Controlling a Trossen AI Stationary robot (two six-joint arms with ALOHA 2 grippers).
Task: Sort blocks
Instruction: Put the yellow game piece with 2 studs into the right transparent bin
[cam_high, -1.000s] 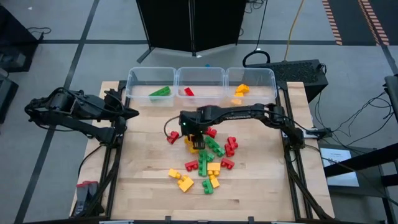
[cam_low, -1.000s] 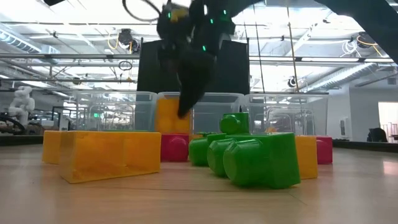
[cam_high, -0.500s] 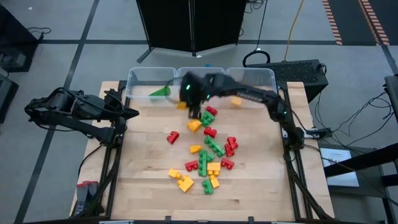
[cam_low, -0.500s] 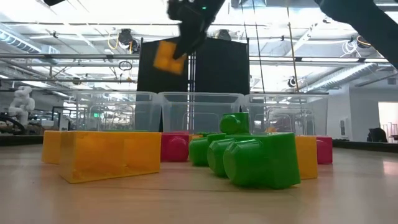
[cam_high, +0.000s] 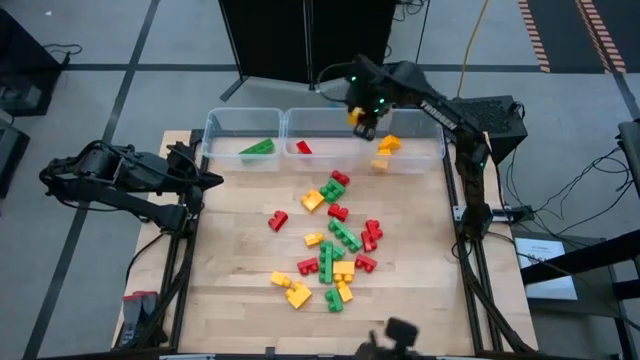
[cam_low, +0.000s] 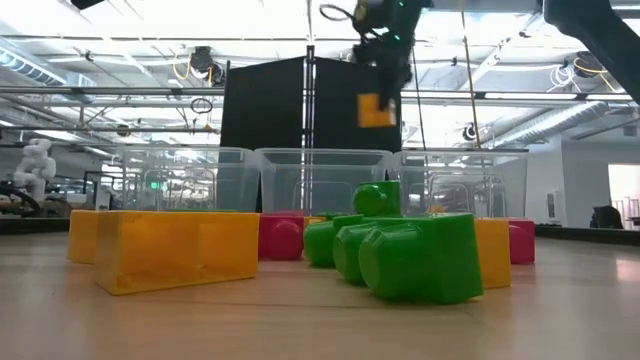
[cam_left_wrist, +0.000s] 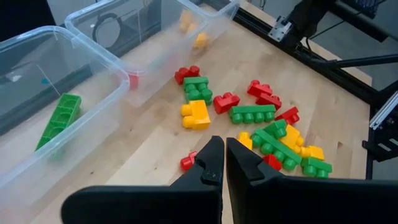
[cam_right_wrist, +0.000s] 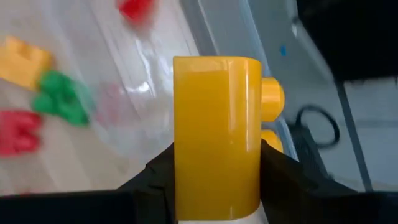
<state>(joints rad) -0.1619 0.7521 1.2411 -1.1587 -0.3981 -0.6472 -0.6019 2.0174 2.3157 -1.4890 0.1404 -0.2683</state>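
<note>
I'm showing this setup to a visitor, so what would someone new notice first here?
First, the right gripper raised over the row of clear bins at the table's far edge, holding a yellow block between its fingers. Next, the scatter of red, green and yellow blocks across the middle of the wooden table. The left gripper waits shut at the table's left edge.

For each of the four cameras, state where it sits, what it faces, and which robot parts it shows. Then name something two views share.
High: overhead, straight down on table, both arms.
Low: table height, level across blocks to bins; right gripper above.
Left wrist: on parked left arm, shut left gripper facing the pile.
Right wrist: on raised right arm, fingers clamp yellow block.
Shared: that yellow block shows high, low and right wrist.
</note>
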